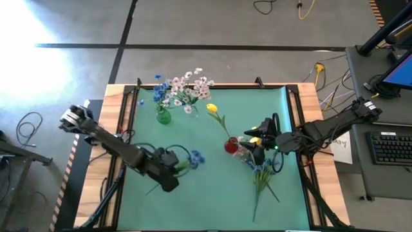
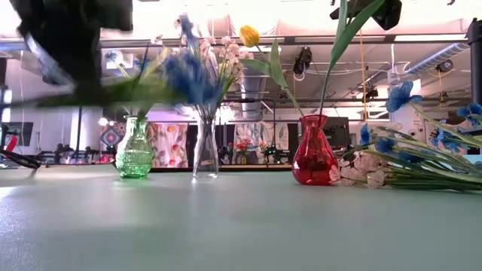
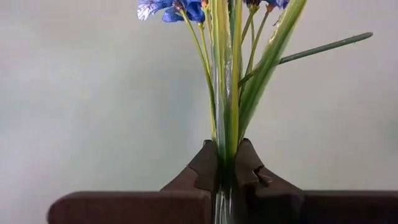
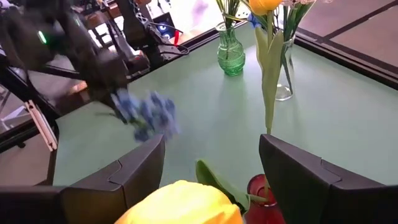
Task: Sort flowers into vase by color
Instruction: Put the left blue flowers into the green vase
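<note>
While the left gripper (image 3: 225, 163) is above the near left part of the green desk (image 1: 212, 193), its jaws are clamped on the thin green stalks of a blue flower (image 1: 195, 157). The blue blossoms stick out past the jaws, toward the middle of the desk.

The right gripper (image 1: 257, 143) is on the right side, just by the red vase (image 1: 231, 145). Its jaws are apart. A yellow bud (image 4: 183, 204) sits right under them, but I cannot tell if they touch it.

The red vase stands near the middle of the desk and has two yellow tulips (image 1: 212, 109) in it. The green vase (image 1: 163, 116) stands at the far side and has blue flowers in it. The clear vase (image 2: 205, 154) stands just beside it, between the green and red ones in the low view, with pale pink-white sprays (image 1: 196, 80).

More flowers (image 1: 262, 175) lie flat on the desk near the right gripper, with green stalks, blue blossoms and some pale ones.
</note>
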Controlling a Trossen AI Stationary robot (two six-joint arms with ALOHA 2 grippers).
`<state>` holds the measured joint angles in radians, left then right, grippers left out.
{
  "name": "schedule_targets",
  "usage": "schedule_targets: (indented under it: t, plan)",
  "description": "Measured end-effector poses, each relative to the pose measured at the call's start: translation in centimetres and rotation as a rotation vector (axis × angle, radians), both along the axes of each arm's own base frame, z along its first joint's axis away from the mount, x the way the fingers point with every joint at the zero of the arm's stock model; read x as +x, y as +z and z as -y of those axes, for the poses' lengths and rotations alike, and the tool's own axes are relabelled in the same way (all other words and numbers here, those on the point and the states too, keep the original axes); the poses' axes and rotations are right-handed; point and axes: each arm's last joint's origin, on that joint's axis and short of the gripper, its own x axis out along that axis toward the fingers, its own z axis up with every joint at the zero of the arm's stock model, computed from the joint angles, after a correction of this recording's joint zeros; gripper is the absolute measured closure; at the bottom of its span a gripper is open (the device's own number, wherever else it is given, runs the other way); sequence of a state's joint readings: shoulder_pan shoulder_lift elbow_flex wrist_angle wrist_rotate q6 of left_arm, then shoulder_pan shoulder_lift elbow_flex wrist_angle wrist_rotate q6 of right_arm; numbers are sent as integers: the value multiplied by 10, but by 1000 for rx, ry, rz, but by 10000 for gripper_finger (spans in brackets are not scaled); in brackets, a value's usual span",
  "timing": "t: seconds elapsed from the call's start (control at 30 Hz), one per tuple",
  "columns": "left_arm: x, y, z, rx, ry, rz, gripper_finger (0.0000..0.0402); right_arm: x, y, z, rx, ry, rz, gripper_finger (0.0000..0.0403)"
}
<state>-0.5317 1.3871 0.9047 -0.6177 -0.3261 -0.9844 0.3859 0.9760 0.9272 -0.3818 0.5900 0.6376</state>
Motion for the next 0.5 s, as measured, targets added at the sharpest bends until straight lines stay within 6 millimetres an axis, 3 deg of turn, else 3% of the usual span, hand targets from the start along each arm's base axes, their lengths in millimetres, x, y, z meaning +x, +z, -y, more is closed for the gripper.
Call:
schedule_targets:
  t: [0.23, 0.37, 0.5]
  plan:
    - [-31, 62, -26, 234, -20, 324, 401, 0, -1, 0, 0, 6, -7, 149]
    - [-40, 97, -39, 468, 28, 544, 402, 0, 0, 0, 1, 5, -2, 149]
    - [-46, 133, -47, 575, 22, 748, 401, 0, 0, 0, 1, 4, 3, 149]
